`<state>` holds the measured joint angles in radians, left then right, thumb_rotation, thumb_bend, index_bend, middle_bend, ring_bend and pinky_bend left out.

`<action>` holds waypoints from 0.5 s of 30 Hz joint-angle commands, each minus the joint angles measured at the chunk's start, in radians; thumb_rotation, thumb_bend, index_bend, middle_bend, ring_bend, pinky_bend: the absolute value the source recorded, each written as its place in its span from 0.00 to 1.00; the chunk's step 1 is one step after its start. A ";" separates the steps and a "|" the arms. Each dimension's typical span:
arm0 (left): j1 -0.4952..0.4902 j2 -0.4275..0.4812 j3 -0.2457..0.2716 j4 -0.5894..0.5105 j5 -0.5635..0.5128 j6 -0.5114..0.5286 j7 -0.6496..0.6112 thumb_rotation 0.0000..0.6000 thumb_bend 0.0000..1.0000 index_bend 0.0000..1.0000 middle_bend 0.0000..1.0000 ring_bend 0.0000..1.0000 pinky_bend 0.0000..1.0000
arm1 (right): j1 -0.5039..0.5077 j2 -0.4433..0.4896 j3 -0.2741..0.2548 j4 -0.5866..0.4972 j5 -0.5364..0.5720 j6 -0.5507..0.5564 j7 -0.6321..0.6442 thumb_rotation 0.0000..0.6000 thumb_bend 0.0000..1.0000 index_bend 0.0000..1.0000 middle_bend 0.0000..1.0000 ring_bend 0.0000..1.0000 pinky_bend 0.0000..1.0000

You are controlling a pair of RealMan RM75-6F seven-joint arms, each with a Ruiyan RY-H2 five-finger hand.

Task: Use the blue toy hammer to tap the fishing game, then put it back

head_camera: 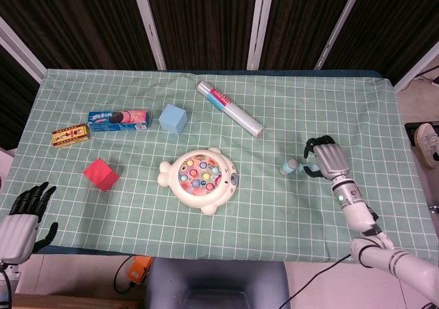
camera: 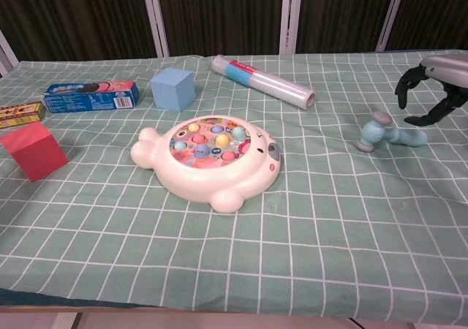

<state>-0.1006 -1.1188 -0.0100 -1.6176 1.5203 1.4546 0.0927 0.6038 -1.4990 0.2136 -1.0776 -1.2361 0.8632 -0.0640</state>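
A: Item one, blue toy hammer [camera: 386, 134]?
B: Lying on the green checked cloth [head_camera: 274, 206], well right of the fishing game [head_camera: 199, 179]; head toward the game, handle pointing away.
A: Right hand [head_camera: 324, 156]?
B: Right of the game, over the hammer's handle end, fingers [camera: 404, 86] curved and apart, holding nothing.
A: Left hand [head_camera: 19, 216]?
B: Far left of the game, at the cloth's near edge, fingers spread, empty.
A: Other stock?
B: Red cube [head_camera: 101, 174] left of the game; blue cube [head_camera: 173, 119], biscuit pack [head_camera: 118, 120], small yellow box [head_camera: 71, 135] and clear tube [head_camera: 230, 108] behind it.
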 commanded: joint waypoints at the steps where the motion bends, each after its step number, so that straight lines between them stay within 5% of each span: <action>1: 0.000 0.000 0.000 0.000 0.000 0.000 0.000 1.00 0.41 0.00 0.00 0.00 0.10 | 0.012 -0.021 -0.007 0.024 0.003 -0.013 0.003 1.00 0.46 0.62 0.38 0.28 0.27; 15: 0.003 0.004 0.005 -0.003 0.001 0.000 0.004 1.00 0.41 0.00 0.00 0.00 0.10 | 0.035 -0.069 -0.018 0.076 0.019 -0.037 -0.014 1.00 0.46 0.62 0.38 0.28 0.27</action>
<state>-0.0975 -1.1148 -0.0046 -1.6201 1.5215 1.4546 0.0971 0.6369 -1.5652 0.1959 -1.0045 -1.2191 0.8287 -0.0771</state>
